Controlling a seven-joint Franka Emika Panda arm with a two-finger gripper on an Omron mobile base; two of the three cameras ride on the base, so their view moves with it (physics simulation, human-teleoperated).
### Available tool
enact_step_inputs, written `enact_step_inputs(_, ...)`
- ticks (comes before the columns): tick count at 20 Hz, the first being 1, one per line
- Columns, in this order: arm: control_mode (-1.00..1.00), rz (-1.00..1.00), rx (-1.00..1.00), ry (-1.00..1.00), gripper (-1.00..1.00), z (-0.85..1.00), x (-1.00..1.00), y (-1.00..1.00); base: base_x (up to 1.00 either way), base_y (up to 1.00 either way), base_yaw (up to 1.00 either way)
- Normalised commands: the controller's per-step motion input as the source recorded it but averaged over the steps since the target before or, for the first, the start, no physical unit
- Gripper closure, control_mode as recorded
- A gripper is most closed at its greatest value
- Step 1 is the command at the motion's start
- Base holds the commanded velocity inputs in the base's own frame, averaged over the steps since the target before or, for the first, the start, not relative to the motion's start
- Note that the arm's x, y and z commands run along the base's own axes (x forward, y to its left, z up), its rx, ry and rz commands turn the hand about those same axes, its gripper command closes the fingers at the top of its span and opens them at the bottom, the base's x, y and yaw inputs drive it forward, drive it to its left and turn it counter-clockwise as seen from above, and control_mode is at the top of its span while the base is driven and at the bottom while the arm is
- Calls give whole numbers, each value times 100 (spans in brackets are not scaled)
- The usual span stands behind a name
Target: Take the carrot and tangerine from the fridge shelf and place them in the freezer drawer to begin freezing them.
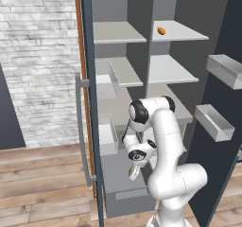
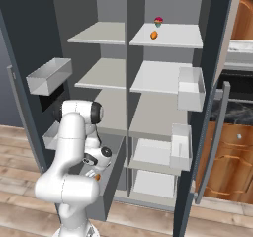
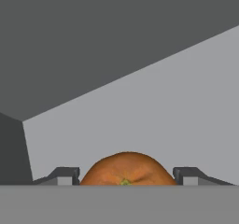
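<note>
Grey drawer walls close round the hand. Nearest, the gripper (image 3: 126,175) sits low in the freezer drawer (image 1: 124,200), fingers (image 3: 63,175) either side of the tangerine (image 3: 126,169), apparently clamped on it; release not yet made. Farther up, the carrot (image 1: 161,30) lies on the top right fridge shelf (image 1: 189,32), untouched. Judged: tangerine nearly delivered, carrot trip wholly left.

The top right fridge shelf (image 1: 186,32) (image 2: 178,35) is a flat pale board. The carrot (image 1: 161,30) (image 2: 154,35) lies directly on it near the left edge. A small red-and-green item (image 2: 158,20) sits behind the carrot.
</note>
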Motion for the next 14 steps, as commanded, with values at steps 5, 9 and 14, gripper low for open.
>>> enact_step_inputs(5, -100, 0, 0, 7, 100, -46, 0, 2, 0, 0, 0)
enact_step_inputs(9, -100, 0, 0, 9, 100, -44, 3, 14, 0, 0, 0)
enact_step_inputs(14, -100, 0, 0, 10, 100, -42, 4, 11, 0, 0, 0)
